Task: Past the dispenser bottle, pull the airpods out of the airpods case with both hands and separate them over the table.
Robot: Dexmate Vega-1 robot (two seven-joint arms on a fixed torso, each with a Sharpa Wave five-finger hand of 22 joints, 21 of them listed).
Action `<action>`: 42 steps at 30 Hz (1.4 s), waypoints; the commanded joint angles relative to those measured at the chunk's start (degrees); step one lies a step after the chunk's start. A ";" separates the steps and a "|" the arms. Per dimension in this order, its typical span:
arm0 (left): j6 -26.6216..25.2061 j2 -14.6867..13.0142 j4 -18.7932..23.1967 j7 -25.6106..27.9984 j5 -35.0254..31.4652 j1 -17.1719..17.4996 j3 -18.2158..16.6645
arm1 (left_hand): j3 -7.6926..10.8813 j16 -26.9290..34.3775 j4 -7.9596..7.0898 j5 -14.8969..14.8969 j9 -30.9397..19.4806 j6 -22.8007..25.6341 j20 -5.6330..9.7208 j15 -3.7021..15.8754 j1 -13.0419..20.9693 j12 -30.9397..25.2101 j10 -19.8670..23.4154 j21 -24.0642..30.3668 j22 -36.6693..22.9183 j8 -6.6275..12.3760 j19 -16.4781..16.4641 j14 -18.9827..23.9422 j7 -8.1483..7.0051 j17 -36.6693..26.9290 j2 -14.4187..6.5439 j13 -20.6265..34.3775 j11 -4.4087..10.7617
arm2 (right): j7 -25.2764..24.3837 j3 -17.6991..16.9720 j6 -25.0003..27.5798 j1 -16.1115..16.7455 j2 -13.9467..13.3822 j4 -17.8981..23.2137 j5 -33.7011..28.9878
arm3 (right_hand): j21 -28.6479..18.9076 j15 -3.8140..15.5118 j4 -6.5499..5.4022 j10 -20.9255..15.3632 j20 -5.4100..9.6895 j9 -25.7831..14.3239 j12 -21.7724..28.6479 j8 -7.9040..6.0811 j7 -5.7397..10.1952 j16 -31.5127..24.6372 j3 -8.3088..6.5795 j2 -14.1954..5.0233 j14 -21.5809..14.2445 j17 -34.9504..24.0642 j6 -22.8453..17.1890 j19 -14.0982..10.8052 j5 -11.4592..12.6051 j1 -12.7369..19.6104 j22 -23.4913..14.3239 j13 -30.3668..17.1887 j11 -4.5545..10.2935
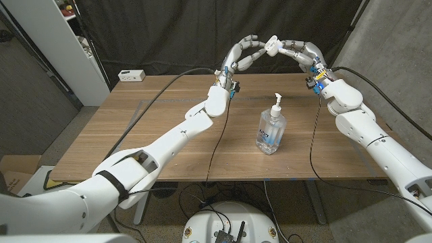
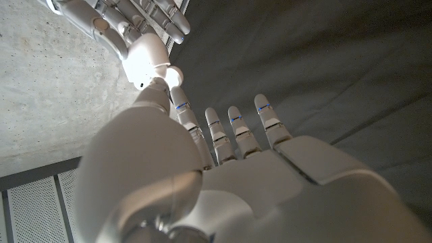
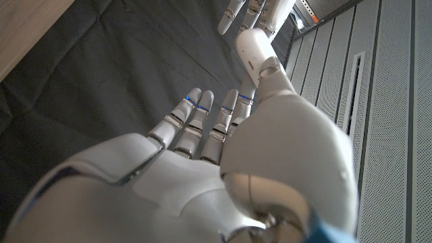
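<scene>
Beyond the dispenser bottle, above the table's far edge, the right hand is pinching the airpods case, the left hand's fingertips at it; the case is probably light, smooth, slippery, best gripped by its sides.

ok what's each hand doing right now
Left hand: fingertips touch the white airpods case; grip cannot be told.
Right hand: holds the airpods case.

airpods too small to tell, airpods case partly hidden
</scene>
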State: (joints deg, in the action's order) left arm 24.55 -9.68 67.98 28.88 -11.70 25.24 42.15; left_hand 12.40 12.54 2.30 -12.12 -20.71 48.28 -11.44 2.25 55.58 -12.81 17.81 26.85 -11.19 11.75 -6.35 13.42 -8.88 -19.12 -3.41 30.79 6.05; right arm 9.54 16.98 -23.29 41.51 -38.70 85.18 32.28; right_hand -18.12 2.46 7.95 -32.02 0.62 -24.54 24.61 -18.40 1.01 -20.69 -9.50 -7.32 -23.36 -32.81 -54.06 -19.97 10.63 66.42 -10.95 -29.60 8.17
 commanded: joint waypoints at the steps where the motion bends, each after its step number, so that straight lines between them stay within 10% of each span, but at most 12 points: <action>1: -0.83 0.06 0.16 -0.97 0.49 -0.04 0.14 | -0.19 0.21 -0.08 -0.47 0.12 0.34 -0.22 1.79 0.05 -0.20 0.42 -0.19 -0.14 -0.11 0.03 0.35 0.21 -0.17 -0.24 0.00 0.01 | 0.10 0.00 -0.04 0.19 -0.09 0.15 0.11 | -0.04 8.61 -0.18 -0.45 -0.48 -11.03 0.43 -0.31 1.24 0.10 -0.40 -0.54 -0.52 -0.19 -1.90 -0.21 0.34 -0.11 -0.01 -0.23 0.15; 20: -1.13 0.06 -0.77 -1.93 1.22 -0.76 0.33 | 0.01 0.52 0.75 -0.70 1.09 3.36 -0.14 2.36 1.40 -0.94 1.75 -0.45 -0.16 0.81 -0.20 1.47 0.34 0.18 -1.16 -0.53 0.72 | 0.65 0.15 0.24 -0.11 0.43 -0.14 1.04 | 0.01 8.73 -0.15 -0.51 -0.49 -11.00 0.43 -0.20 1.38 0.23 -0.45 -0.47 -0.79 -0.29 -2.00 -0.21 0.34 -0.16 -0.01 -0.26 0.22; 33: 0.39 -0.02 -2.00 -1.16 1.35 -0.95 0.01 | -1.88 0.56 0.05 -0.18 0.95 -3.25 0.41 2.70 -0.74 -0.91 1.32 -0.75 -0.16 -1.02 -0.38 1.57 3.06 0.37 -0.23 -0.85 0.49 | 0.10 0.22 1.30 -0.54 0.60 -0.53 1.18 | 0.06 8.69 -0.15 -0.57 -0.50 -11.20 0.38 -0.21 1.28 0.41 -0.55 -0.53 -0.85 -0.31 -1.93 -0.19 0.33 -0.16 -0.01 -0.22 0.01; 42: 4.05 0.67 -4.48 2.74 -0.38 -1.16 -0.06 | -1.84 0.49 0.58 -0.38 1.67 -6.55 0.22 2.57 -0.13 -0.89 0.98 -0.89 -0.17 -0.95 -0.73 1.55 -0.53 0.56 -0.61 -1.07 0.57 | -0.20 0.38 2.16 -0.91 0.89 -0.74 1.45 | 0.07 8.57 -0.14 -0.65 -0.51 -11.15 0.39 -0.16 1.16 0.56 -0.59 -0.48 -0.91 -0.29 -2.04 -0.22 0.31 -0.21 -0.01 -0.23 -0.03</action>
State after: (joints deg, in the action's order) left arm 25.16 -9.62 65.93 28.29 -10.55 24.40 42.23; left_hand 10.19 12.53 2.31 -12.29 -19.13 40.88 -11.24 2.35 54.97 -13.57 18.92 25.97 -11.19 10.01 -6.56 14.75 -8.47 -18.60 -3.70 29.72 6.54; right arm 9.72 17.14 -22.06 41.04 -38.12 84.75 33.47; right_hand -18.12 2.65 7.81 -32.02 0.62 -24.56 24.61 -18.29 0.82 -20.25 -9.64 -7.45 -23.77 -32.91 -54.26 -19.97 10.63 66.10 -10.95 -29.60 8.16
